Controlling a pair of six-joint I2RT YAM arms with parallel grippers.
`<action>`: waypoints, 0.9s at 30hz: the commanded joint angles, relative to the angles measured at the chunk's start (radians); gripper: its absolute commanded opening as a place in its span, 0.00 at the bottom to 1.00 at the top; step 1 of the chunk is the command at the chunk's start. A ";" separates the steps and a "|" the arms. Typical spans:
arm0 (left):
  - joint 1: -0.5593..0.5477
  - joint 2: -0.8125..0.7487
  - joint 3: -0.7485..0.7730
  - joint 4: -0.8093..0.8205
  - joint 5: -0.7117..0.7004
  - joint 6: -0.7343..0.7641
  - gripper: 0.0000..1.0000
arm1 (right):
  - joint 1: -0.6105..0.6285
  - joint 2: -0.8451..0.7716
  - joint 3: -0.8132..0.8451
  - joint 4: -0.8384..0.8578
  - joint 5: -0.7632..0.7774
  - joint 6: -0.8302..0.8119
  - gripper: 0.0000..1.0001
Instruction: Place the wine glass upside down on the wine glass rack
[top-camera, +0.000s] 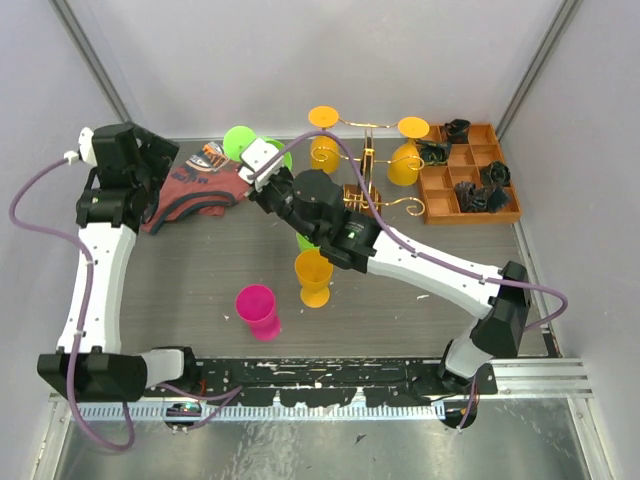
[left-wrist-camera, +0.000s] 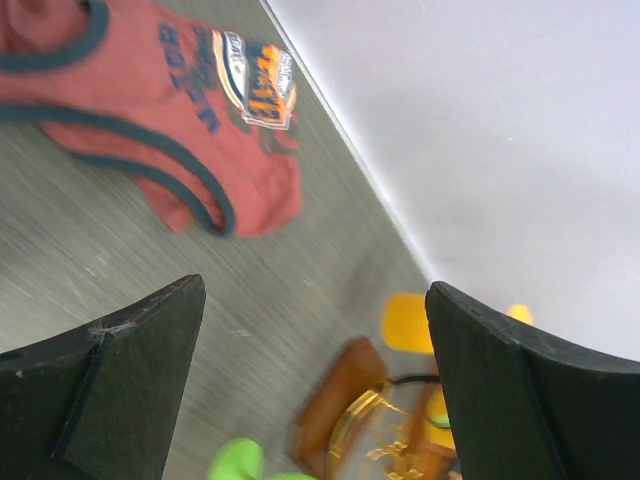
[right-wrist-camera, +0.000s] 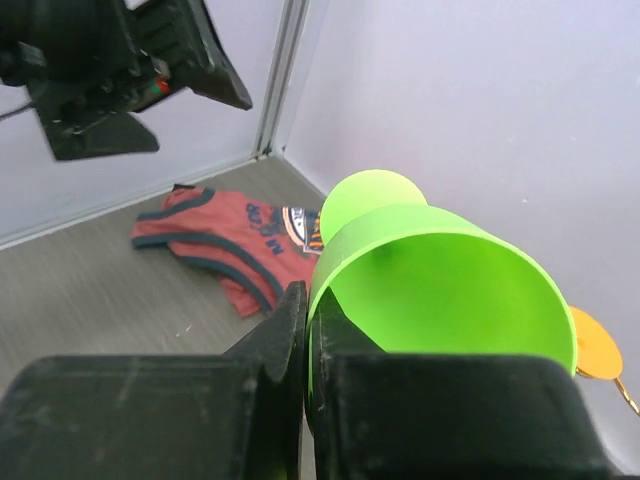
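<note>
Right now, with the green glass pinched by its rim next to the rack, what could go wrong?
1. The right end effector pinches the green wine glass by one side of its bowl wall only, so it may pivot or slip when turned over.
2. Two yellow glasses already hang on the wine glass rack. The incoming one could knock them.
3. The right arm passes close to a standing yellow glass and might clip it.

The green wine glass (right-wrist-camera: 440, 290) is lying on its side up in the air, its round foot pointing away from the right gripper (right-wrist-camera: 308, 340), which is pinching its rim. The gold wire rack (top-camera: 368, 160) is standing upright on its dark wooden base, near the glass.
</note>
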 joint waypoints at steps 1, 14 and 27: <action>0.013 -0.100 -0.071 -0.067 0.120 -0.417 0.98 | -0.012 -0.033 -0.134 0.362 -0.036 -0.087 0.01; 0.014 -0.266 -0.279 0.141 0.252 -0.789 0.98 | -0.014 0.000 -0.284 0.665 -0.205 -0.117 0.01; 0.013 -0.242 -0.304 0.281 0.315 -0.760 0.75 | -0.014 0.084 -0.215 0.637 -0.303 -0.057 0.01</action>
